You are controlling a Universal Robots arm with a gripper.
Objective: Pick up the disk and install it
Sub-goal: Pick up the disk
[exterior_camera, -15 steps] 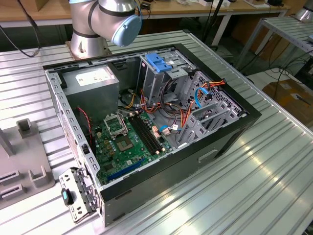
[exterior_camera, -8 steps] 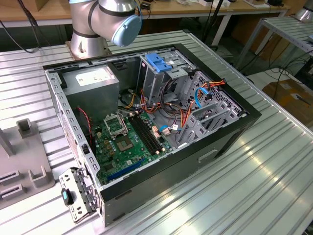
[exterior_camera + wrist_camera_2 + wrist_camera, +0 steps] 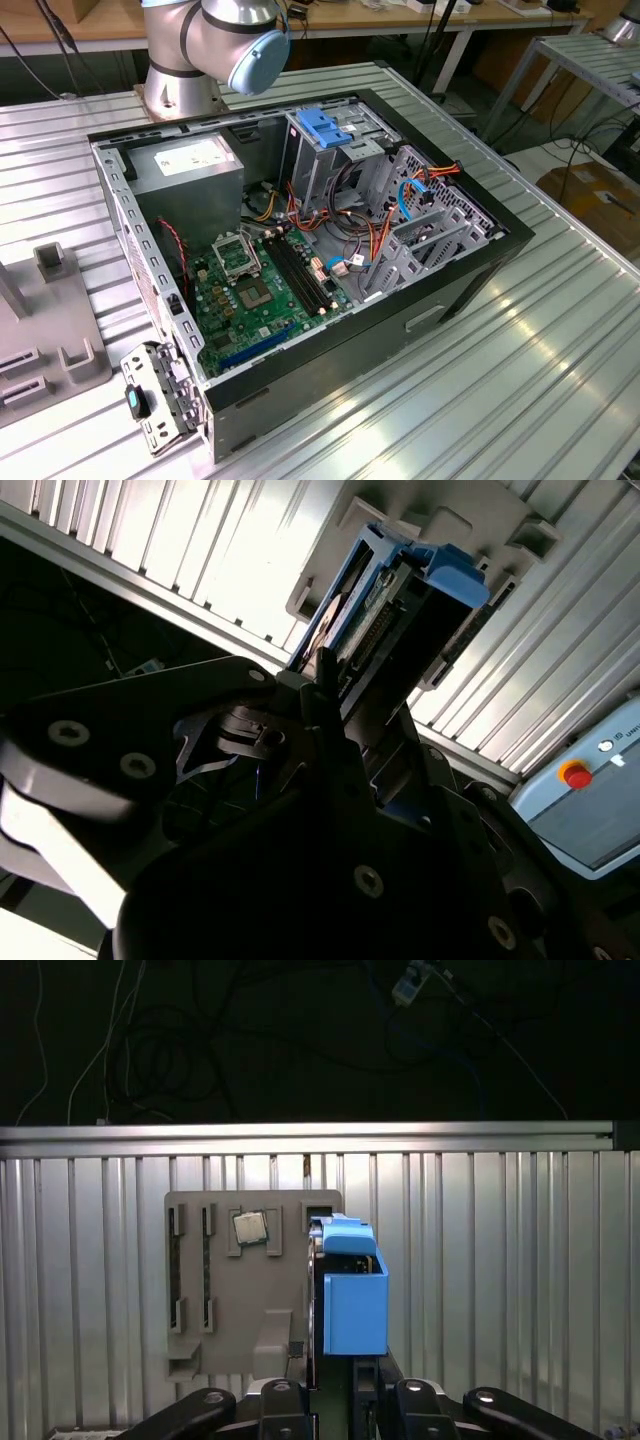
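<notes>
The fingers [image 3: 322, 680] of the gripper [image 3: 330, 1388] look closed on the near end of the disk [image 3: 355, 1305]. The disk is held in the air, clear of the grey holder [image 3: 240, 1290] on the ribbed table [image 3: 500, 1260], to the exterior view's left of the open computer case [image 3: 450, 290]. Its blue frame is already out of the slot.

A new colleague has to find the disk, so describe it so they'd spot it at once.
In the first wrist view, find the ribbed metal table and the grey holder on it. The disk hangs from the gripper, in front of one side of that holder. Its blue plastic frame sets it apart from the small silver chip seated flat nearby.
</notes>
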